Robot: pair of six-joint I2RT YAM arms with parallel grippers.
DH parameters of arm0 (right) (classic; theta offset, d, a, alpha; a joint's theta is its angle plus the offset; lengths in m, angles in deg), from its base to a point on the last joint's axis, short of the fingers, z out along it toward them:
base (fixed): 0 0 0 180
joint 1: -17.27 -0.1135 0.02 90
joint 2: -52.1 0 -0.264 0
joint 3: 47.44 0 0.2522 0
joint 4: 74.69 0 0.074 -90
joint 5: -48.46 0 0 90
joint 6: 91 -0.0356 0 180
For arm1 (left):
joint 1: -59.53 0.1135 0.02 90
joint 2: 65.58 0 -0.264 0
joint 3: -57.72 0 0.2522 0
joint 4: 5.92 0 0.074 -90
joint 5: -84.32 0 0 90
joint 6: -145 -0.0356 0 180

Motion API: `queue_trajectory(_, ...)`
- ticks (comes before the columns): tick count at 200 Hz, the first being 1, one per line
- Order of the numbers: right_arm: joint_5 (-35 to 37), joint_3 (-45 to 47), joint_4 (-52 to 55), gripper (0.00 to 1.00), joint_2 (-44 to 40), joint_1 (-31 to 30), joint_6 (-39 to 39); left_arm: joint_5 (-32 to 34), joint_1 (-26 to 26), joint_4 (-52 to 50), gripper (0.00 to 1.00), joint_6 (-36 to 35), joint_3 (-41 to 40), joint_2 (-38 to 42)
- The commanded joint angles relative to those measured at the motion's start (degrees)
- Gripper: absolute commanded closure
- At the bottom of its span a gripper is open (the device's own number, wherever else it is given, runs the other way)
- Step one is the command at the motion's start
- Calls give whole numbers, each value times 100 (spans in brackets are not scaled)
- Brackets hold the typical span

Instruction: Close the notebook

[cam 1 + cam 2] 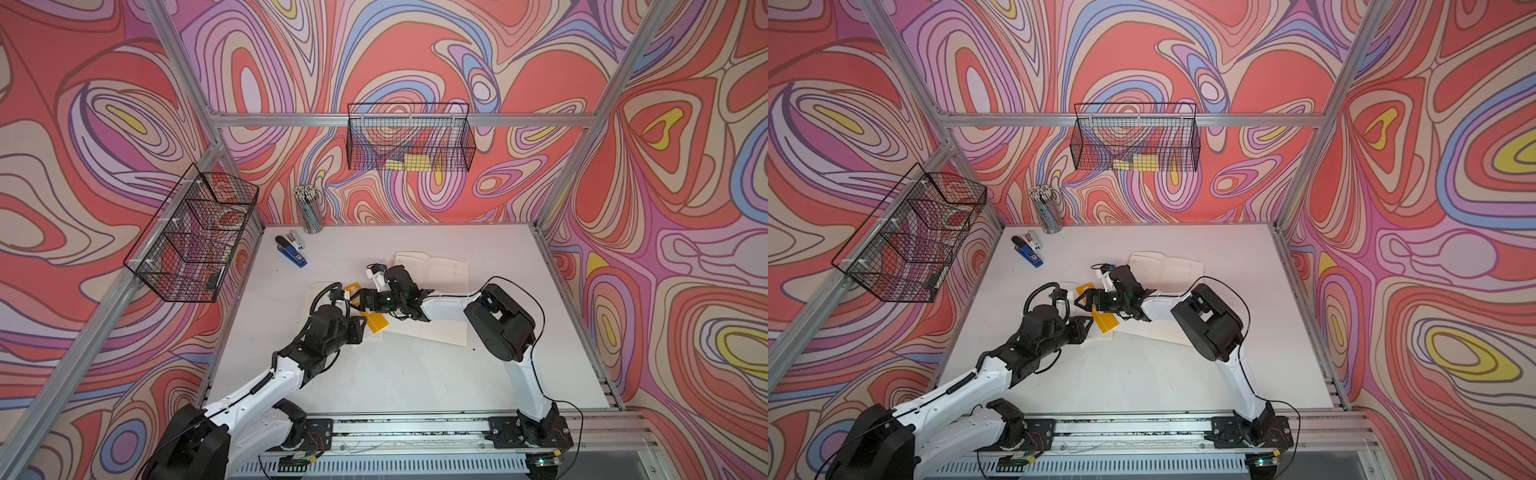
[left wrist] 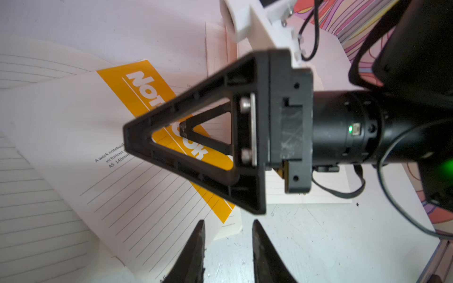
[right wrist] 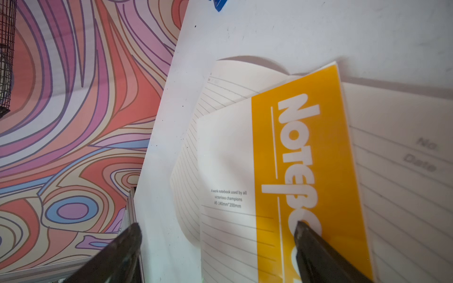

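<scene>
– Pressing the half-folded notebook (image 3: pixel 294 147) at mid counter (image 1: pixel 374 374) with one tip of the spread right claw (image 3: pixel 218 226), probably to flatten the cover.
– Hovering with left claw (image 2: pixel 229 221) slightly parted, empty, beside the page corner.

In a top view the notebook (image 1: pixel 377 323) lies at the centre of the table (image 1: pixel 374 374), a second notebook (image 1: pixel 432 268) to its upper right, the stapler (image 1: pixel 291 249) and pencil cup (image 1: pixel 309 210) at upper left.
</scene>
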Motion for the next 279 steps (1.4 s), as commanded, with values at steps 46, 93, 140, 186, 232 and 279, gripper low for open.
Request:
queue_trajectory(46, 93, 255, -70, 2, 30, 26, 80, -1778, 1314, 42, 74, 1004, -45, -810)
queue_trajectory(93, 89, 266, -54, 2, 6, 37, 79, -1758, 1534, 160, 78, 1040, -45, -1097)
queue_trajectory(140, 85, 285, -59, 2, -4, 44, 75, -1111, 1672, -308, 81, 978, -131, -783)
queue_trajectory(186, 69, 267, -23, 2, -13, 55, 75, -1022, 1806, -217, 82, 1062, -203, -965)
queue_trajectory(232, 68, 282, -34, 2, -5, 54, 88, -969, 1912, -112, 71, 1088, -221, -1155)
queue_trajectory(279, 49, 305, -70, 2, -22, 55, 90, -940, 1958, 115, 68, 1157, -337, -1305)
